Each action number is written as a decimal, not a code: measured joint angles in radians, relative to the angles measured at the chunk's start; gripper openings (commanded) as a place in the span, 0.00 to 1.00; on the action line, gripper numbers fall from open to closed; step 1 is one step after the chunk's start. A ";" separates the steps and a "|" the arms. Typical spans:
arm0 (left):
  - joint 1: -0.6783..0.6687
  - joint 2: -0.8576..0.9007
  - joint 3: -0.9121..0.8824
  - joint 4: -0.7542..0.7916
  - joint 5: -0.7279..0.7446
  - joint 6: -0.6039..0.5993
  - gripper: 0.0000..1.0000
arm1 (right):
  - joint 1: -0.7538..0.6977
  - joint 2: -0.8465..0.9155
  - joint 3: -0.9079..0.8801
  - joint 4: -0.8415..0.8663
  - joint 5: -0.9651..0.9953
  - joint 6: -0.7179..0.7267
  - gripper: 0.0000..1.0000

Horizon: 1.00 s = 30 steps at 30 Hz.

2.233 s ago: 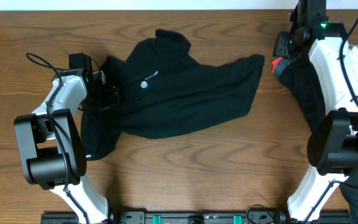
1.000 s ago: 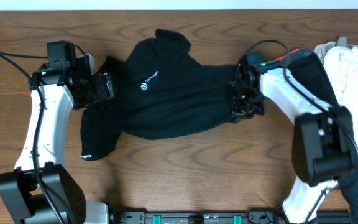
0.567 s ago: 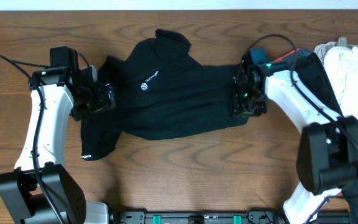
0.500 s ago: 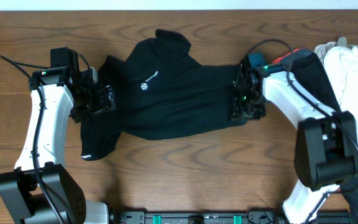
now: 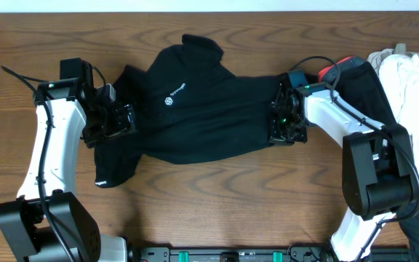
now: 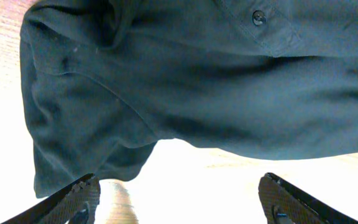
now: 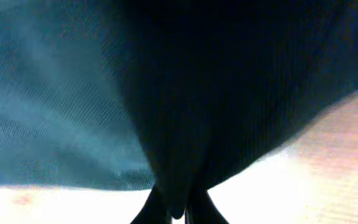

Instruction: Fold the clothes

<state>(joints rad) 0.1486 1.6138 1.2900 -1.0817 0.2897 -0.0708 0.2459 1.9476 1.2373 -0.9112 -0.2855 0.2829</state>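
The black polo shirt [image 5: 209,116] lies spread flat on the wooden table [image 5: 217,211], and both arms meet it at opposite ends.

The right gripper [image 5: 282,125] is clamped tight on the shirt's right-hand edge. In the right wrist view its fingertips [image 7: 166,208] are pressed together with a ridge of dark fabric pinched between them. The cloth rises from the pinch and fills most of that view, with a strip of pale table beside it.

The left gripper [image 5: 115,120] hangs over the shirt's left side with its jaws spread wide and grasping nothing. In the left wrist view its two fingers [image 6: 79,196] stand far apart. They frame the sleeve [image 6: 73,124] and the lower edge of the body, with bare table between them. Further up that view a small button [image 6: 254,17] sits on the shirt's placket.

Outward from the grippers, a sleeve [image 5: 201,45] forms the shirt's far end. A small white logo [image 5: 172,93] sits on the chest below it. The left sleeve reaches toward the near edge of the table and carries a tiny white mark [image 5: 100,178].

To the right of the shirt, just beyond the right arm, lies a black garment with a red edge [image 5: 358,76]. A crumpled white garment [image 5: 413,87] is bunched beside it, further from the shirt, at the frame's edge.
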 measured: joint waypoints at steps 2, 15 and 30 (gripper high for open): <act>0.000 0.000 0.000 0.000 0.000 0.000 0.84 | 0.000 -0.013 0.026 -0.081 -0.022 -0.025 0.01; 0.000 0.000 0.000 0.015 0.000 0.000 0.84 | -0.002 -0.370 0.151 -0.316 -0.051 -0.110 0.02; 0.000 0.000 0.000 0.017 0.000 0.000 0.84 | -0.028 -0.060 0.151 0.191 -0.077 -0.034 0.01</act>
<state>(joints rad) 0.1486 1.6138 1.2900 -1.0645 0.2893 -0.0708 0.2180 1.8874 1.3884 -0.7204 -0.3622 0.2493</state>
